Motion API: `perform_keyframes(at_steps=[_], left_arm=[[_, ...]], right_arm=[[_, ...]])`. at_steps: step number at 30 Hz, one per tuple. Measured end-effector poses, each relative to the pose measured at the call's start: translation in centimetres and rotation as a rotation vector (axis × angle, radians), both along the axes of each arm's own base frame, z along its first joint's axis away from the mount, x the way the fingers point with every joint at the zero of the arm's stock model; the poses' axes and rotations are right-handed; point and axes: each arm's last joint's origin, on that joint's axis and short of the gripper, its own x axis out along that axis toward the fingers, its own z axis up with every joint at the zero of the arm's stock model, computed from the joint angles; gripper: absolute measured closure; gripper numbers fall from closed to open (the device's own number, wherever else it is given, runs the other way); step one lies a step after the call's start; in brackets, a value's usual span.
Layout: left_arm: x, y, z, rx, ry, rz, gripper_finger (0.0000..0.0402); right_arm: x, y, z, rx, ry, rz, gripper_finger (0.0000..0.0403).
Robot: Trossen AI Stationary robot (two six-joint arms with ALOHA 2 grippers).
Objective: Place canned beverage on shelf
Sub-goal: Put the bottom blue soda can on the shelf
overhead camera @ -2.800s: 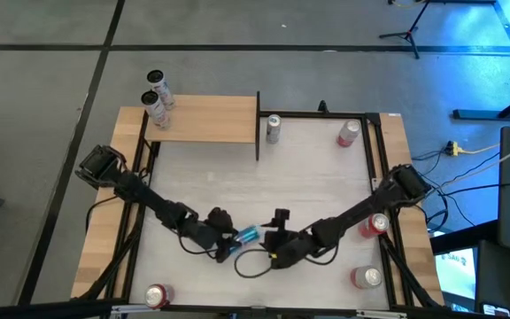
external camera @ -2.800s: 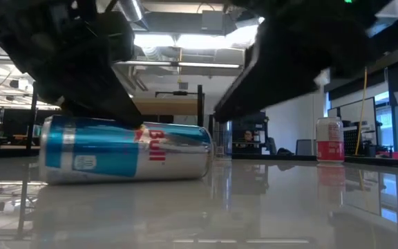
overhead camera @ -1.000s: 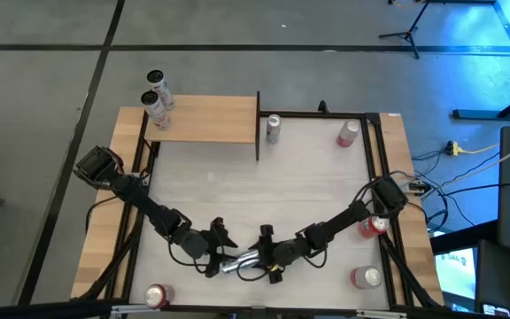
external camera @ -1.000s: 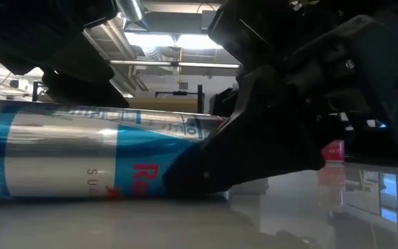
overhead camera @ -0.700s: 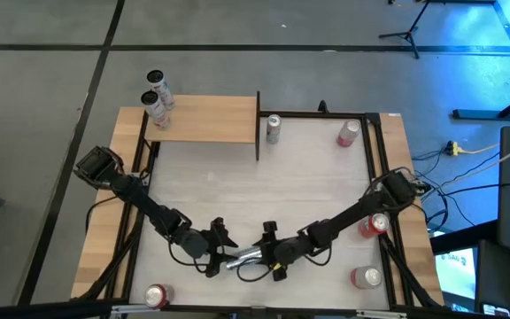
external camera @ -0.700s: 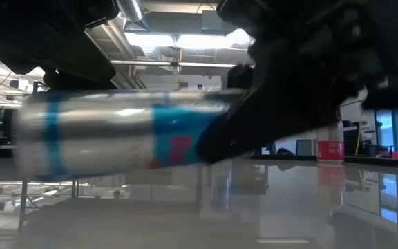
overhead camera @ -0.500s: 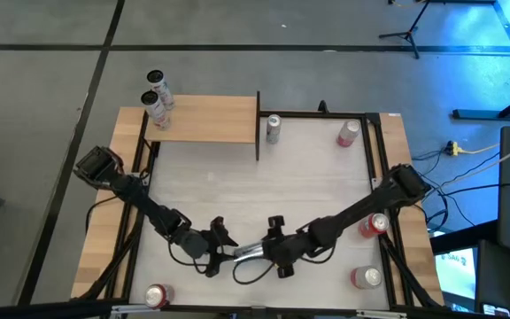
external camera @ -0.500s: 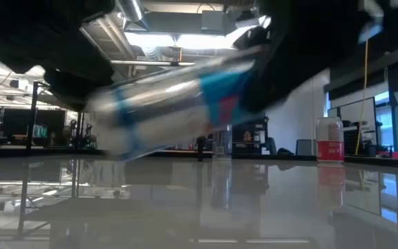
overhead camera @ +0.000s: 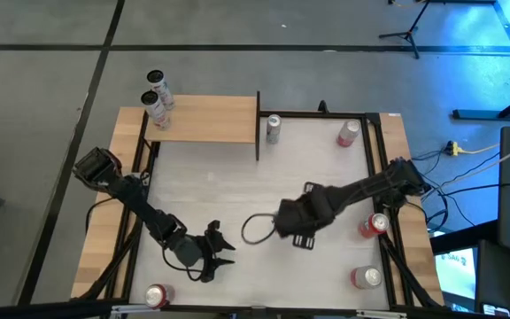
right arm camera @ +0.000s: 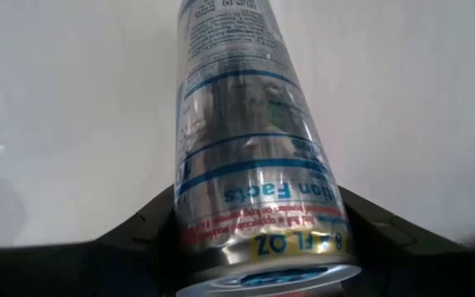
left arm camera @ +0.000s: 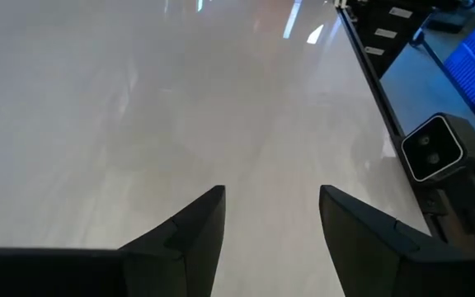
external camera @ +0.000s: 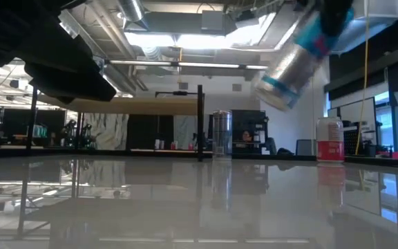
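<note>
Blk cable loop [overhead camera: 253,229] mid-table; camera [left arm camera: 437,148] at table edge [left arm camera: 369,66].

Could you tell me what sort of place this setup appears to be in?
Probably a robotics lab or workshop: exposed ceiling ducts overhead, a stand on the bare concrete floor, and a screen beside the white table.

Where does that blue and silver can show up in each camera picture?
High view: hidden under the right end effector, mid-table.
Low view: blue and silver can tilted in the air, upper right.
Left wrist view: not in it.
Right wrist view: fills the centre, between the fingers.
Shared landmark: the silver can beside the shelf.
</note>
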Motion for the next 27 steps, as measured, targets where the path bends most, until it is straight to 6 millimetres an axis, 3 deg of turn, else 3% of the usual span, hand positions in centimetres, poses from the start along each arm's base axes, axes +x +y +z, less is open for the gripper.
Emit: perform_keyframes(at_steps=[7,20,27], left_arm=[[-0.1,-0.1,0.0,0.008,-0.006,0.008,0.0214],[-0.1,-0.1,0.0,0.009,-0.009,0.013,0.0214],[-0.1,-0.1,0.0,0.009,-0.01,0.013,0.0214]], right_arm=[[0.2,-1.5,-2.1,0.204,0.159,-0.142,0.0185],[-1.2,-2.1,-6.1,0.232,0.364,-0.281,0.0184],[-1.1,-2.1,-7.3,0.256,0.351,-0.276,0.0153]])
